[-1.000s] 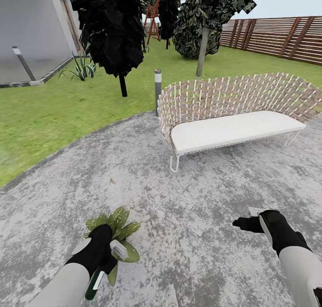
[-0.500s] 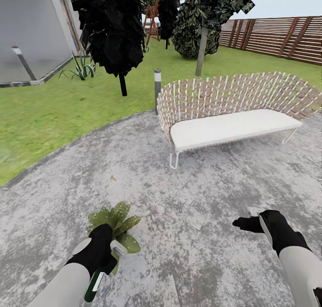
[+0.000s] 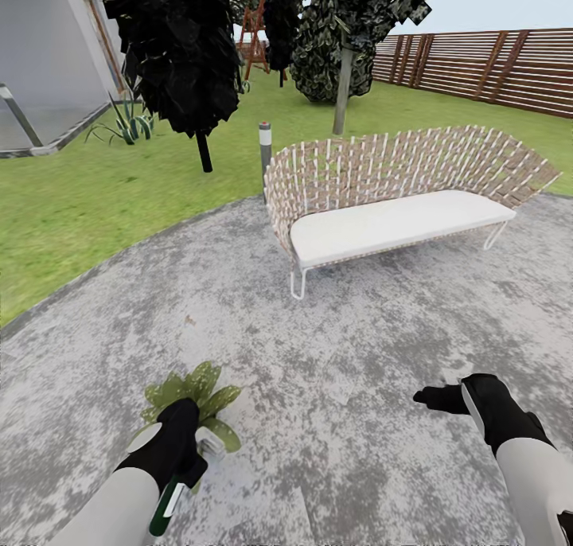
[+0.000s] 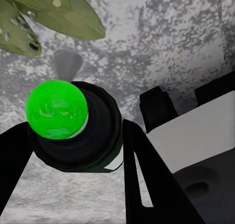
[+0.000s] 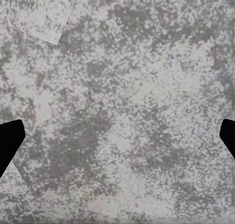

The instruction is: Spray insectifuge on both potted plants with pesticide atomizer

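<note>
At the far left of the head view a grey building wall (image 3: 40, 44) stands behind the lawn (image 3: 87, 204), with a spiky thin-leaved plant (image 3: 123, 124) at its foot and a dark tree (image 3: 179, 52) just right of it. Low in that view the left gripper (image 3: 191, 450) is clamped around the pesticide atomizer (image 3: 169, 505), whose dark green body with its white label patch sticks out below the black fingers, the pale spray head toward the plant. In the left wrist view the bottle's dark body (image 4: 93, 136) sits between the black fingers (image 4: 142, 175), a bright green cap facing the camera. Right beyond the gripper, a potted plant (image 3: 187, 391) spreads its broad speckled leaves on the grey paved patio (image 3: 342, 355); its pot seems hidden by the leaves and the gripper.

Further right, a short bollard (image 3: 265, 144) stands at the patio's edge beside a woven-back bench (image 3: 390, 212) with a white cushion. Behind it runs the brown slatted fence (image 3: 493, 68). At the lower right the right gripper (image 3: 436, 399) hangs over bare paving, holding nothing; the right wrist view shows its dark fingertips (image 5: 10, 140) spread wide apart at either edge.
</note>
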You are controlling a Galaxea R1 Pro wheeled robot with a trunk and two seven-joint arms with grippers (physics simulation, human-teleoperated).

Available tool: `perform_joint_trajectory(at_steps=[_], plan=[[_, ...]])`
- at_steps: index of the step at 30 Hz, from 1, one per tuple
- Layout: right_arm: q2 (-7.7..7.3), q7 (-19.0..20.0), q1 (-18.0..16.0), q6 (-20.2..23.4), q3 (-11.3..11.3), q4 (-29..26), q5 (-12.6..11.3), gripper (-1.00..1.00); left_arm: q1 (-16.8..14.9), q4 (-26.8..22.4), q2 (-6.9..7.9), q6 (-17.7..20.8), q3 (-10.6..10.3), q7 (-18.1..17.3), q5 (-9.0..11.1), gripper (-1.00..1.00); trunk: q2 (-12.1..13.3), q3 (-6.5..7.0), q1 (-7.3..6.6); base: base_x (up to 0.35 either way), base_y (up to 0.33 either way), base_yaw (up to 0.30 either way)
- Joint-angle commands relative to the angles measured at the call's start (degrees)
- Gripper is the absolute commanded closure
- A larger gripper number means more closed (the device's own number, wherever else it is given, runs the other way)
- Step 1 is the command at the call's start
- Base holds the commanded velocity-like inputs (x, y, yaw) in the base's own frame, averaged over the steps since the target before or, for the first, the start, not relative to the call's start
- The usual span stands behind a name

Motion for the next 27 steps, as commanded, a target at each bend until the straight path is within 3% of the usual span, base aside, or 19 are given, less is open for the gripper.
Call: perform_joint_trajectory(at_steps=[1,12,27], plan=[[0.03,0.50,-0.03,0.19,-0.22,-0.07,0.61,-1.00,0.00,-0.08,-0.06,0.12,0.34,-0.54,-0.62,1.00,-0.02,-0.05,-0.01,-0.131,0.051,-0.002],[0.03,0.49,-0.03,0.19,-0.22,-0.07,0.65,-1.00,-0.01,-0.07,0.01,0.11,0.34,-0.46,-0.62,1.00,-0.02,-0.05,-0.01,-0.244,0.183,0.000],[0.03,0.51,-0.03,0.19,-0.22,-0.07,0.69,-1.00,0.01,0.01,-0.03,0.11,0.30,-0.46,-0.70,1.00,-0.02,-0.05,-0.01,-0.013,0.262,0.000]])
